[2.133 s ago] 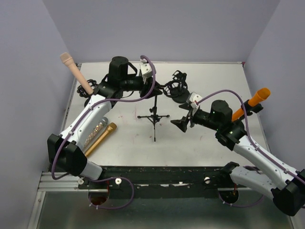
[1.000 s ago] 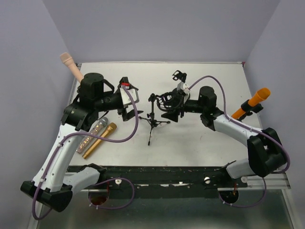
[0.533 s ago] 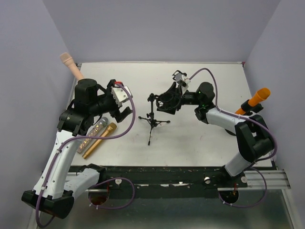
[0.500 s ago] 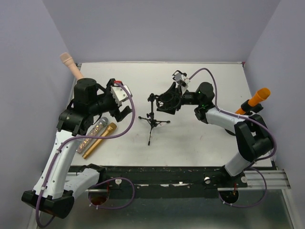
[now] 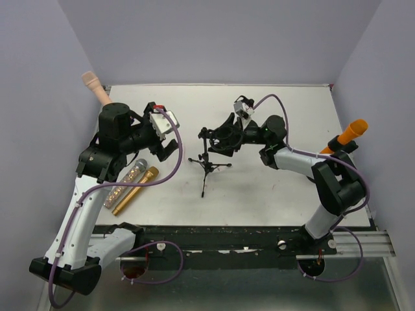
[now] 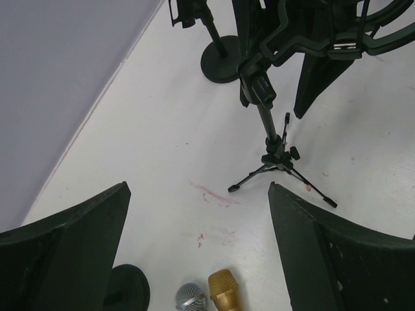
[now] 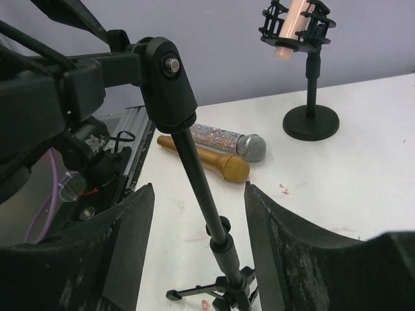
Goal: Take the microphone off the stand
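A peach microphone (image 5: pixel 96 89) sits in a shock mount on a round-based stand (image 7: pixel 311 122) at the back left. An orange microphone (image 5: pixel 348 135) sits in a stand at the right edge. A black tripod stand (image 5: pixel 207 161) is in the middle, and its pole (image 7: pixel 209 207) runs between the fingers of my right gripper (image 7: pixel 200 188). The right gripper (image 5: pixel 220 137) is open and its fingers do not touch the pole. My left gripper (image 5: pixel 163 144) hangs open and empty left of the tripod (image 6: pixel 277 159), above bare table (image 6: pixel 198 194).
A silver glitter microphone (image 5: pixel 127 180) and a gold microphone (image 5: pixel 137 188) lie side by side at the front left, below the left gripper. Another black round-based stand (image 6: pixel 220 61) is behind the tripod. Purple walls close three sides.
My right gripper has come in from the right to the tripod's top and narrowed around its pole. The left gripper has pulled back left from the back centre and opened wider.
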{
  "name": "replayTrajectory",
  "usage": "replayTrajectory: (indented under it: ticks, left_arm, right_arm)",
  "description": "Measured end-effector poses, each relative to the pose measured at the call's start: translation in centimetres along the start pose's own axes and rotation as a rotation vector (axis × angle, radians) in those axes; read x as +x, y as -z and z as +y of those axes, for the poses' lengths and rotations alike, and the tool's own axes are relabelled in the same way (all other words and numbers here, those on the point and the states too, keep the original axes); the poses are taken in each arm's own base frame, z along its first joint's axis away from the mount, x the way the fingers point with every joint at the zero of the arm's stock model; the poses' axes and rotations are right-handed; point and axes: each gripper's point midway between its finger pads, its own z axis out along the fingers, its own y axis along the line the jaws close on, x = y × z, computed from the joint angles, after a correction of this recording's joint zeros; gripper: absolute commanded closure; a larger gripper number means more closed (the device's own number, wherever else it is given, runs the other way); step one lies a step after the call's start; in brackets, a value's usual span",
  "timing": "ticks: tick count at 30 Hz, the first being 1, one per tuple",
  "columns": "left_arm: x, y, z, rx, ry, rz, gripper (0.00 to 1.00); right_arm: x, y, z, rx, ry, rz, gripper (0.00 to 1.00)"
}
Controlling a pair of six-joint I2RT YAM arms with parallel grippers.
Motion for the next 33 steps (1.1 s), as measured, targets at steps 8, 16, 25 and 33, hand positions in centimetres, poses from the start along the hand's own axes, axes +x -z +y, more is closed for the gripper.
replayTrajectory:
  ticks: [8,16,25,33]
  left_arm:
    - [0.3,-0.2,0.2,-0.009,0.007,0.010,0.05]
    - [1.3,-0.5,0.2,-0.012,0.022,0.028,0.05]
    - [2.1,-0.8,0.2,-0.021,0.019,0.027,0.11]
    - [6.9,-2.9,-2.7,0.026,0.076,0.009,0.14]
  right_arm:
    - [0.4,-1.2,0.0,0.020,-0.014,-0.017,0.40]
    - [0.5,-1.7,-0.3,0.046,-0.015,-0.029,0.60]
    - [0.3,-1.8,-0.9,0.077,0.026,-0.026,1.00]
    - [-0.9,-2.1,-2.4,0.185,-0.040,0.053,0.99]
